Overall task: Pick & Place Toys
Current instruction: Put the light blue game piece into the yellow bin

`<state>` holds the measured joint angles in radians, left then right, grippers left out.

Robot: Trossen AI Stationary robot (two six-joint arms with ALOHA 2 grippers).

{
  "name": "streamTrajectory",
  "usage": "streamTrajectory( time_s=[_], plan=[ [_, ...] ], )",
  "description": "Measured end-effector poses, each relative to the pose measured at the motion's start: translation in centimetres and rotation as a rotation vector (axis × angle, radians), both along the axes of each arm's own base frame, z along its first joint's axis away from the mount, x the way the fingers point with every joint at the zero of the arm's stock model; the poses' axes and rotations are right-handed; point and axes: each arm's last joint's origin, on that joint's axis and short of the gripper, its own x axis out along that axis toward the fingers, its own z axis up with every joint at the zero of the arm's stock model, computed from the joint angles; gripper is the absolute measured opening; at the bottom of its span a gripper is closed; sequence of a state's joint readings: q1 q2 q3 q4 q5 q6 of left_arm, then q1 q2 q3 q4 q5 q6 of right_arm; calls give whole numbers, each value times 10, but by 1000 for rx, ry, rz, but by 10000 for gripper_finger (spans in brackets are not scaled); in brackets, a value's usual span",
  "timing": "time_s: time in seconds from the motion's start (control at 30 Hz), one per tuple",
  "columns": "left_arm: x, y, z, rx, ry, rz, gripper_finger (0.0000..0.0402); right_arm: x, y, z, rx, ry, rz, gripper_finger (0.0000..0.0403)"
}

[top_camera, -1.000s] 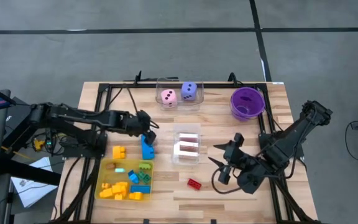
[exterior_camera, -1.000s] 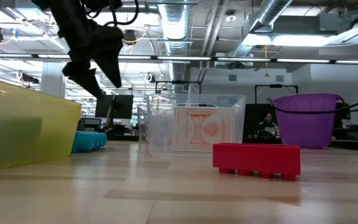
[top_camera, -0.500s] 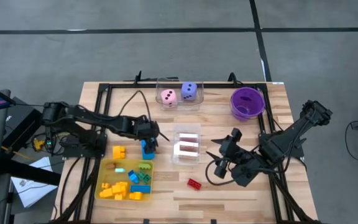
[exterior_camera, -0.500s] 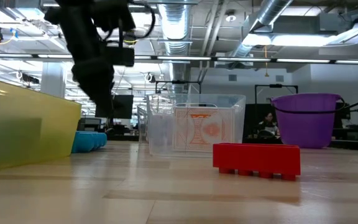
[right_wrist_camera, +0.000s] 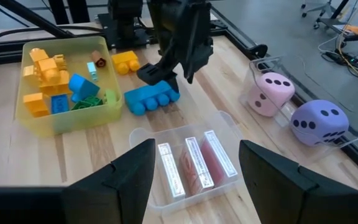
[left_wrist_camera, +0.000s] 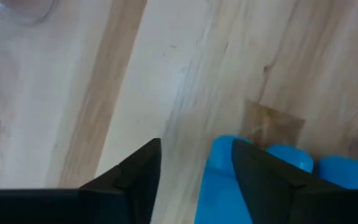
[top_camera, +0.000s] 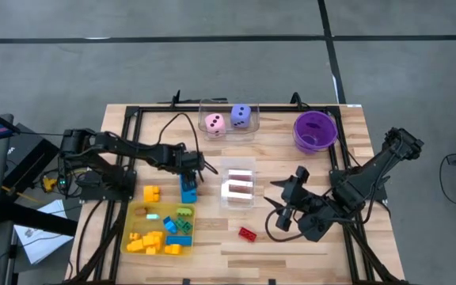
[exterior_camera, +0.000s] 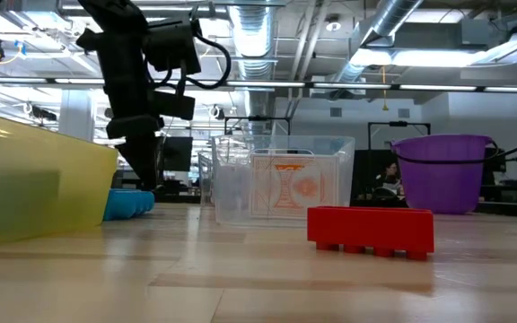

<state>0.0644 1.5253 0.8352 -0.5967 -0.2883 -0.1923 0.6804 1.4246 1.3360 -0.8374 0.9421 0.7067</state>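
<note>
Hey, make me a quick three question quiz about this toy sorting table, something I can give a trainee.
1. True or false: the red brick lies inside the yellow tray.
2. Which gripper is down at the blue brick? A) left gripper B) right gripper
3. Fill in: the pink die and the purple die sit in a clear ____ at the table's far edge.

Key
1. False; it lies on the bare table, apart from the tray.
2. A; its open fingers are at the brick's end, not yet closed on it.
3. box
</note>
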Motion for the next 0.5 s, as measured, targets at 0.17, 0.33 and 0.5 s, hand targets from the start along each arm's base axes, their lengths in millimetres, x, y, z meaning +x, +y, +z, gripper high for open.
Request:
streamTrajectory(
  time_s=[0.17,0.33,0.5],
  plan=[
    [0,-1,0,-73,3,-54,166,0,0,0,1,0,1,225],
    [0,-3,-1,-64,16,-100,162,0,0,0,2,1,1,225],
    [0,-3,-1,-61,19,-111,162,0,0,0,2,0,1,225]
  ],
)
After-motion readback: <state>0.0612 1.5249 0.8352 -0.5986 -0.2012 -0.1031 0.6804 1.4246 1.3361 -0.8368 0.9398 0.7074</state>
